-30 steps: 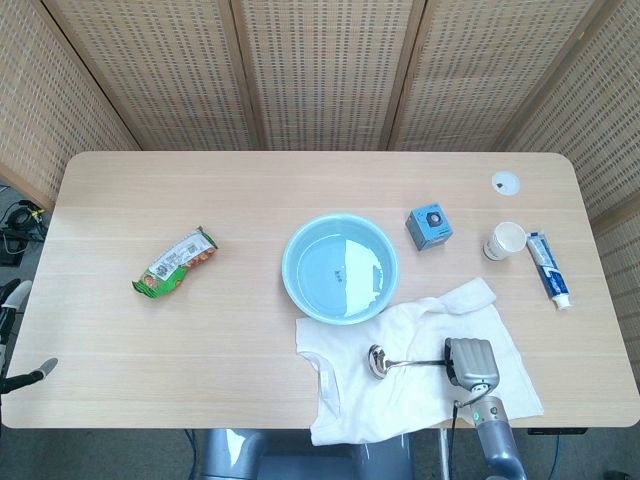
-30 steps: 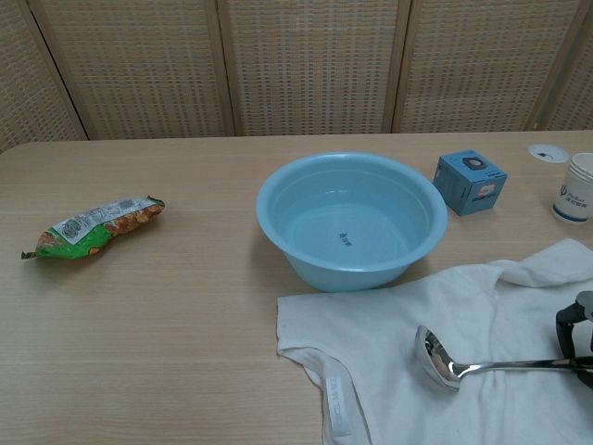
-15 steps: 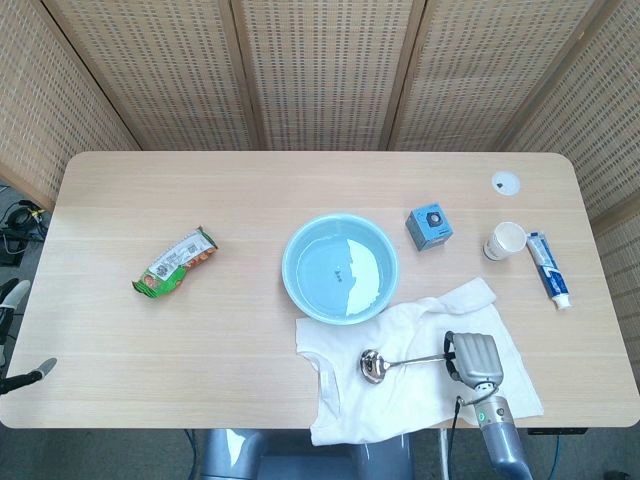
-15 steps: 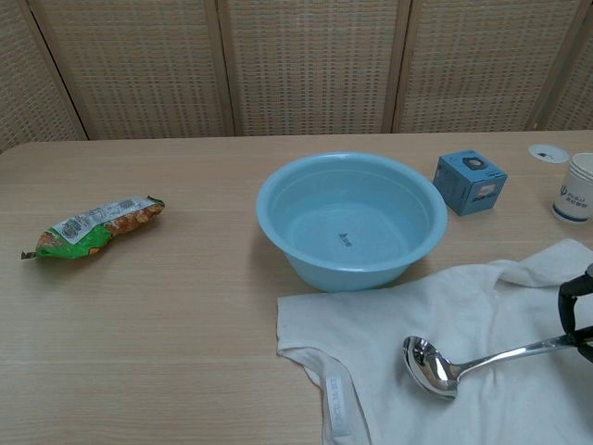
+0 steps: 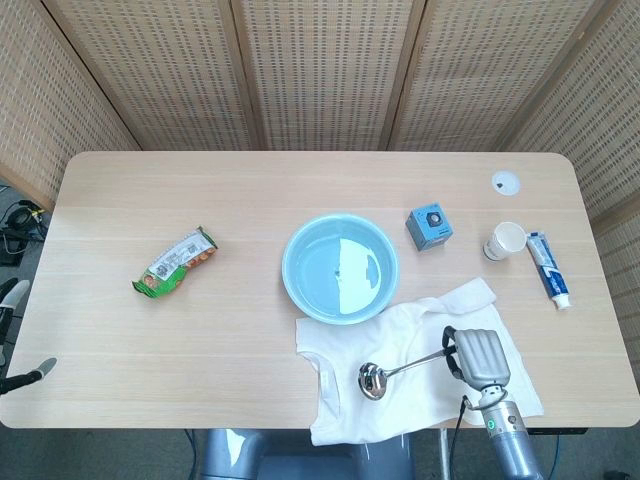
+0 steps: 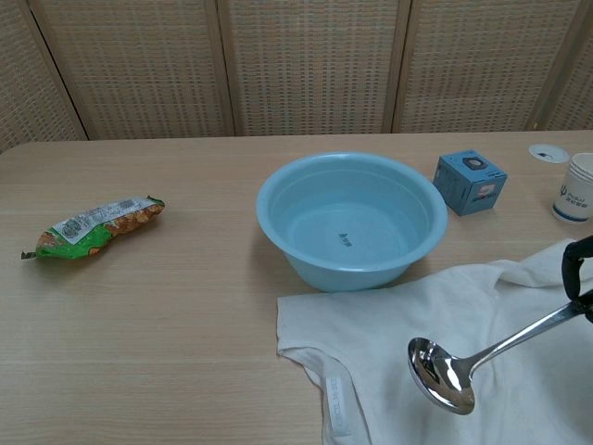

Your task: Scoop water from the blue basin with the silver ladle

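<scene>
The blue basin (image 5: 340, 268) (image 6: 350, 220) holds water and stands mid-table. My right hand (image 5: 479, 357) (image 6: 578, 276) grips the handle of the silver ladle (image 5: 398, 372) (image 6: 463, 365) near the table's front right. The ladle is lifted off the white cloth (image 5: 395, 400) (image 6: 408, 324), its bowl tilted downward and pointing left, short of the basin. My left hand shows only at the left edge of the head view.
A green snack packet (image 5: 175, 263) (image 6: 91, 226) lies at the left. Behind the basin's right side stand a small blue box (image 5: 429, 227) (image 6: 470, 183), a paper cup (image 5: 504, 241) (image 6: 575, 199) and a toothpaste tube (image 5: 549, 268). A white disc (image 5: 505, 182) lies far right.
My right hand has risen with the ladle's handle; the ladle has come up off the cloth and its bowl now hangs lower and tilted.
</scene>
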